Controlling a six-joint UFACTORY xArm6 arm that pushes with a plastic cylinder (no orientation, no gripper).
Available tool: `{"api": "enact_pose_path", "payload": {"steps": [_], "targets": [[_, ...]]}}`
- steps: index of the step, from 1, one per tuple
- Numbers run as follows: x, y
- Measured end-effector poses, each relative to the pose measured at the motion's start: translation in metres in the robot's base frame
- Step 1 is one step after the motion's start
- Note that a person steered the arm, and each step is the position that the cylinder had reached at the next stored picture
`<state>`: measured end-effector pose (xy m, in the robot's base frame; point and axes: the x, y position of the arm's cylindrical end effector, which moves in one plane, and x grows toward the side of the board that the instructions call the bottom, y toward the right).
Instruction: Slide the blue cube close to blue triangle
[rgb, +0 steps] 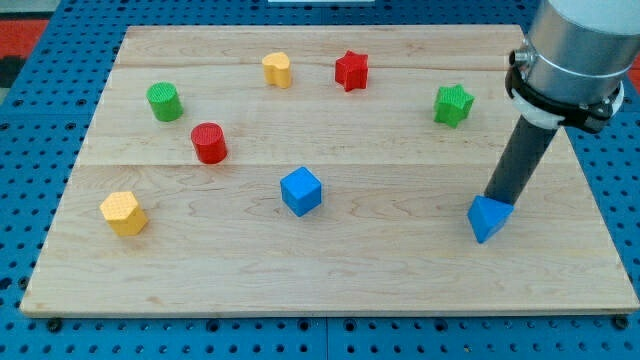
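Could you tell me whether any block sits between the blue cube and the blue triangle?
Nothing visible does: bare board lies between the blue cube and the blue triangle. My tip sits at the triangle's top edge, on the far side from the cube.

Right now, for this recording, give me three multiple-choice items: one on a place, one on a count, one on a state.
1. Where does the blue triangle lie relative to the blue cube?
A. Toward the view's right
B. Toward the view's left
C. Stacked on top of it

2. How many green blocks are on the wooden board?
A. One
B. Two
C. Four

3. What is my tip doing?
A. Pressing the blue cube
C. Resting by the red cylinder
B. Standing at the blue triangle's upper edge, far from the blue cube

Answers:
1. A, the triangle sits near the board's right side, the cube near the middle.
2. B, a green cylinder and a green star show.
3. B, the rod ends right at the triangle.
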<state>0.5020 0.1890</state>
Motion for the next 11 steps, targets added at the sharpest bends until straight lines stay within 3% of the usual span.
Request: {"api": "enact_pose_path", "payload": {"steps": [2, 3, 4, 5, 7, 8, 9, 10, 11], "targets": [[-0.016, -0.005], [-0.066, -0.071], [-0.088, -0.139], [-0.064, -0.15], [-0.057, -0.265], [-0.006, -0.266], [0.011, -0.219], [-0.041, -0.196], [-0.068, -0.209]]}}
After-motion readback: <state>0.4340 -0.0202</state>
